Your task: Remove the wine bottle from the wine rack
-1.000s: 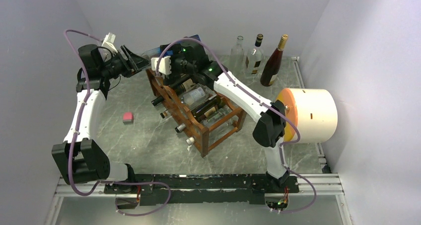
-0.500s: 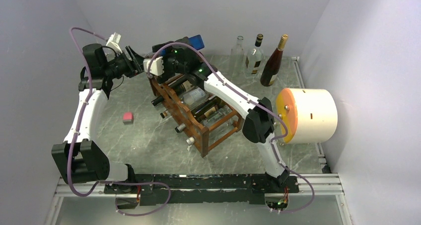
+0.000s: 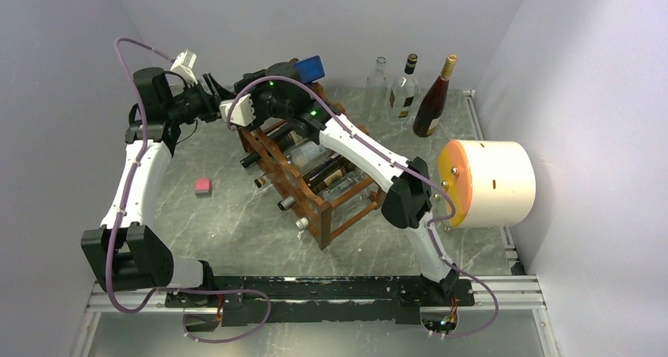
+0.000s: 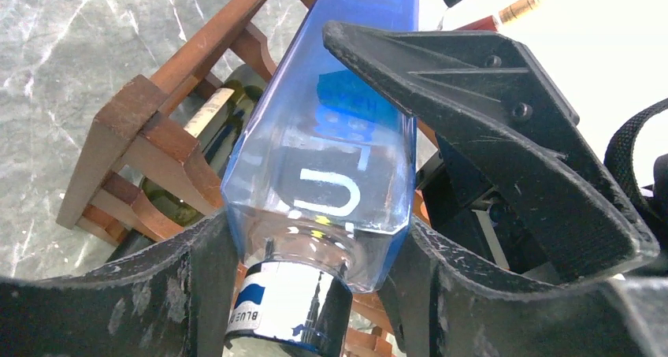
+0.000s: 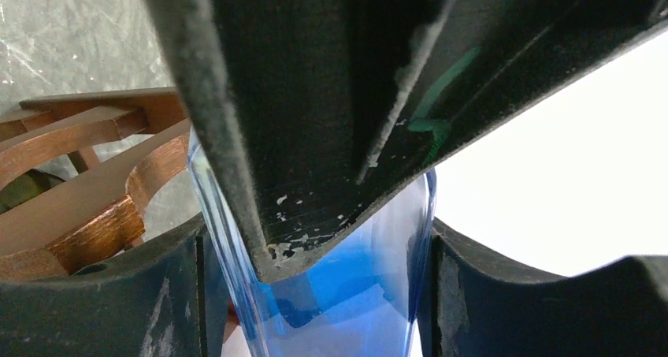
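A clear blue square wine bottle [image 3: 309, 68] is held over the far left end of the reddish-brown wooden wine rack [image 3: 340, 212]. My left gripper [image 3: 216, 97] is shut on the bottle's shoulder just above its silver-labelled neck [image 4: 287, 302]. The blue body [image 4: 339, 136] runs away from the left wrist camera, with the rack [image 4: 134, 136] below it. My right gripper [image 3: 276, 89] is shut on the bottle's body [image 5: 346, 310], with the rack's scalloped rail [image 5: 87, 184] at its left. A left gripper finger [image 5: 315, 97] lies against the same bottle.
Several other bottles [image 3: 315, 152] lie in the rack's tiers. Three bottles [image 3: 405, 85] stand upright at the back right. A white cylinder with an orange face [image 3: 488, 184] lies at the right. A small pink-red block [image 3: 203, 186] sits left of the rack.
The right arm has moved slightly left and its gripper has closed on the blue bottle. The left gripper has stayed almost still at the neck.
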You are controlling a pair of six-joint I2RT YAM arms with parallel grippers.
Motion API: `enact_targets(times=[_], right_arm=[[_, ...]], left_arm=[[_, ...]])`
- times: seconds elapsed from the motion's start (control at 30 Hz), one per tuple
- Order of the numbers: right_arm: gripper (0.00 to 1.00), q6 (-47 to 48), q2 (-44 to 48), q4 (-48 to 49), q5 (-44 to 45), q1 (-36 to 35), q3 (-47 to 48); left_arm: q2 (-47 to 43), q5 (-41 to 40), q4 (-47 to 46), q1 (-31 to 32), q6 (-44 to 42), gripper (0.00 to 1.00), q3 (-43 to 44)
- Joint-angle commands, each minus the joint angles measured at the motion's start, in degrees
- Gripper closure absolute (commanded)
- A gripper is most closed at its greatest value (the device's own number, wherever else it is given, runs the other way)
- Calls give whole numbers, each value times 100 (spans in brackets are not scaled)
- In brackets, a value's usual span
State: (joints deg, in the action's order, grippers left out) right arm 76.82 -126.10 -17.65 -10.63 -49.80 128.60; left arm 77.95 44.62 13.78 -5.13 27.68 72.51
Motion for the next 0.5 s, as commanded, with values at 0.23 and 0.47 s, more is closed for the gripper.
enact_targets(times=[0.23, 0.47], right_arm=[[100, 0, 261, 440, 101, -17, -244], [100, -408, 762, 1396, -8, 107, -1179]], left_arm=[[-302, -429, 403, 17, -11, 18, 756], [-579, -1306, 1413, -35, -332, 0, 1527]])
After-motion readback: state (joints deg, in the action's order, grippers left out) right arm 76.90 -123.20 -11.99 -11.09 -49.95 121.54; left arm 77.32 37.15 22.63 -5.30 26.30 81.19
